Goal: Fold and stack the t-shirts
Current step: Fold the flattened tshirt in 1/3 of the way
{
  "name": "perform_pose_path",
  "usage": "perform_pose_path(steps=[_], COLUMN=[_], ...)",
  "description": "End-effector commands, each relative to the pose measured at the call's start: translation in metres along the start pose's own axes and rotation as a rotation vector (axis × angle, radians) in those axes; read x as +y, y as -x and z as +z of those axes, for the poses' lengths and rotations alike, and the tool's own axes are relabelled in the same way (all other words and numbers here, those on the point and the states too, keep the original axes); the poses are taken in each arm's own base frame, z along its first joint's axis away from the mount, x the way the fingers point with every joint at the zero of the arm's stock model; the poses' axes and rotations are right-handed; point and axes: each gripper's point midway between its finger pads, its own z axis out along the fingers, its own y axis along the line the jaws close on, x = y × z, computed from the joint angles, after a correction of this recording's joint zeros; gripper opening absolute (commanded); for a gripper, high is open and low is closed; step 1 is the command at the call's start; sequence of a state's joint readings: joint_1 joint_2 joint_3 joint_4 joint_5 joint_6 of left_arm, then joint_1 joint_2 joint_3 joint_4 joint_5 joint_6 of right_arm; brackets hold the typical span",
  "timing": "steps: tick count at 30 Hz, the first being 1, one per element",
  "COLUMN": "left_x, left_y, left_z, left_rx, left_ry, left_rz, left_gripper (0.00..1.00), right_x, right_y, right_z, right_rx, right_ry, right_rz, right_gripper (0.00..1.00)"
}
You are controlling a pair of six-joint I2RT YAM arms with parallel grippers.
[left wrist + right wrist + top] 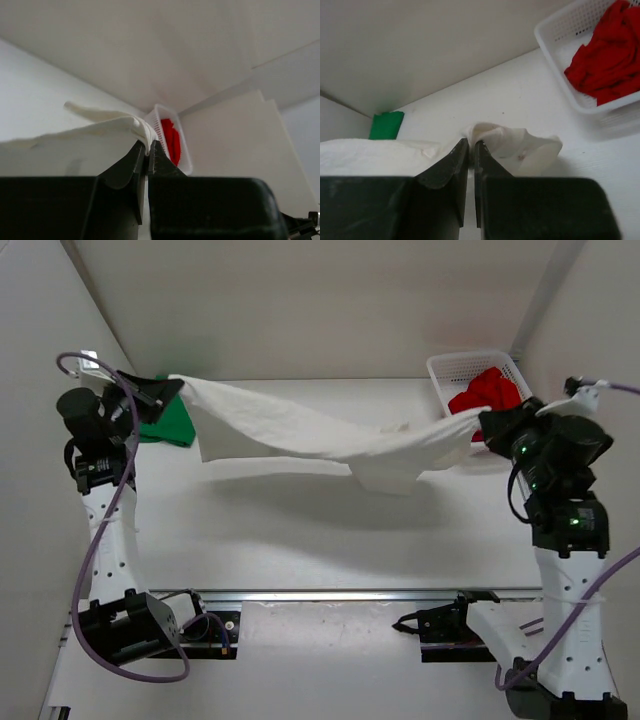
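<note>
The white t-shirt (300, 435) hangs stretched above the table between both grippers, sagging in the middle. My left gripper (165, 388) is shut on its left end; in the left wrist view the cloth (100, 135) is pinched at the gripper (148, 147). My right gripper (482, 425) is shut on its right end; in the right wrist view the cloth (515, 142) bunches at the gripper (471, 145). The green t-shirt (168, 425) lies folded at the far left, also in the right wrist view (386, 125). The red t-shirt (488, 392) lies crumpled in the basket (605, 55).
The white mesh basket (445, 368) stands at the back right, just behind my right gripper; it also shows in the left wrist view (185, 150). Walls close in the table at the back and both sides.
</note>
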State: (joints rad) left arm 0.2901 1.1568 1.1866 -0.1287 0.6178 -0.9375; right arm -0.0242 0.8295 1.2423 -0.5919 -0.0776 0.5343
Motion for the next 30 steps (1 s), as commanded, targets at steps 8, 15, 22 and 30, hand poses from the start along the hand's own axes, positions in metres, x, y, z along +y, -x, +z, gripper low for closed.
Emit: perform_pose_path(steps=[8,15,22,30], left_x=[-0.077,0.015,0.079,0.007], left_y=[0.053,0.027,-0.014,0.071], left_z=[-0.008,0.054,0.132,0.171], left_rx=[0.006,0.046,0.154,0.007], left_ry=[-0.251,-0.024,0.115,-0.067], left_rz=[-0.081,-0.104,-0.152,-0.133], left_gripper=[0.00,0.00,0.00,0.00], right_x=[0.103,0.066,0.048,0.086], right_y=[0.121,0.069,0.058,0.169], right_z=[-0.005,0.095,0.196,0.204], right_rx=[-0.132,0.070,0.180,-0.095], right_ry=[0.151,0.193,0.215,0.411], right_rz=[-0.234,-0.185,-0.173,-0.093], right_gripper=[0.00,0.00,0.00,0.00])
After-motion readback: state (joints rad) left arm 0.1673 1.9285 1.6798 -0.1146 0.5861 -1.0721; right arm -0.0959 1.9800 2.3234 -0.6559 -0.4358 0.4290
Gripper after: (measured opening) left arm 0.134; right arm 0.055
